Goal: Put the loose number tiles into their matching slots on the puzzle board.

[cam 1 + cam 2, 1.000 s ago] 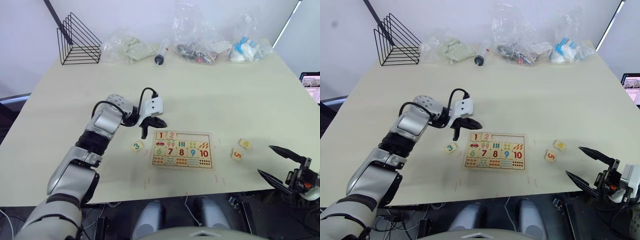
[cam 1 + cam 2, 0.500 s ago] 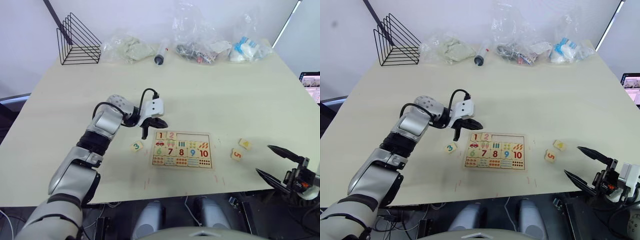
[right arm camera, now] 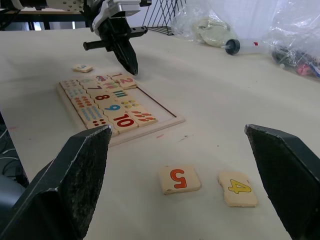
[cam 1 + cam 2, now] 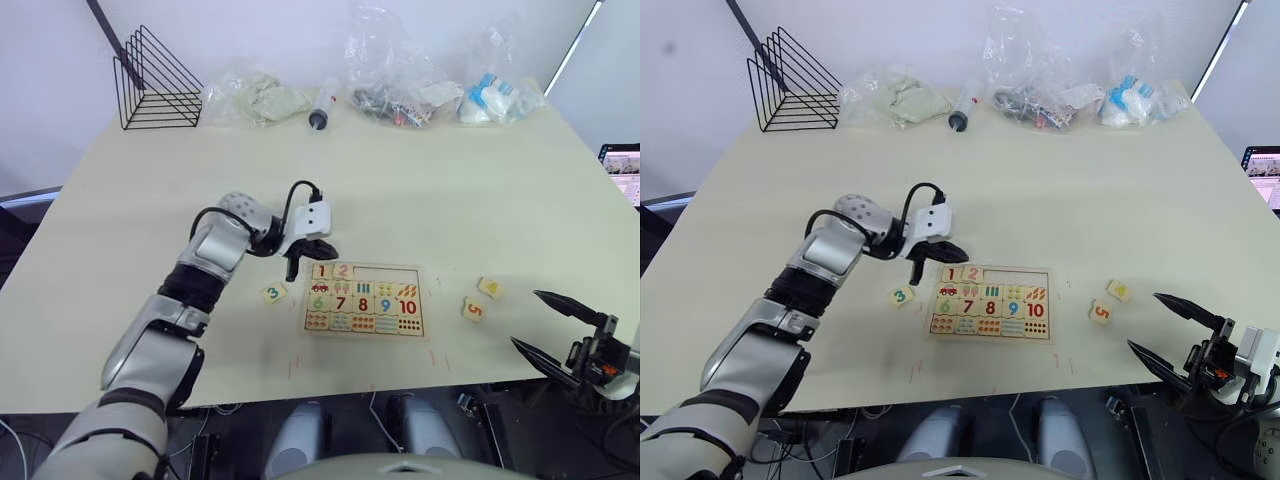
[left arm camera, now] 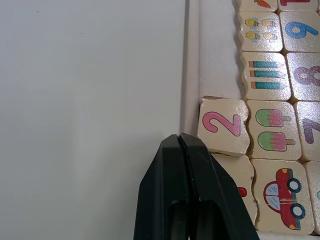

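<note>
The puzzle board [image 4: 423,318] lies flat near the table's front edge. Tiles 1 [image 4: 322,271] and 2 [image 4: 343,269] sit at the left end of its top row, and tile 2 [image 5: 223,125] looks slightly crooked in its recess. The other slots [image 4: 388,273] of that row are bare. My left gripper [image 4: 291,264] is shut, its tip at the board's back rim beside tile 2. Loose tile 3 [image 4: 272,293] lies left of the board, with tiles 5 [image 4: 473,309] and 4 [image 4: 490,289] to its right. My right gripper [image 4: 528,319] hangs open off the front right edge.
Along the far edge stand a black wire rack [image 4: 155,82], several clear plastic bags [image 4: 255,97] and a syringe [image 4: 322,104]. Bare tabletop separates the board from those things. The table's front edge runs just below the board.
My left wrist has edged slightly right toward the board's back rim, with its fingers still shut. The right gripper and the loose tiles have stayed in place.
</note>
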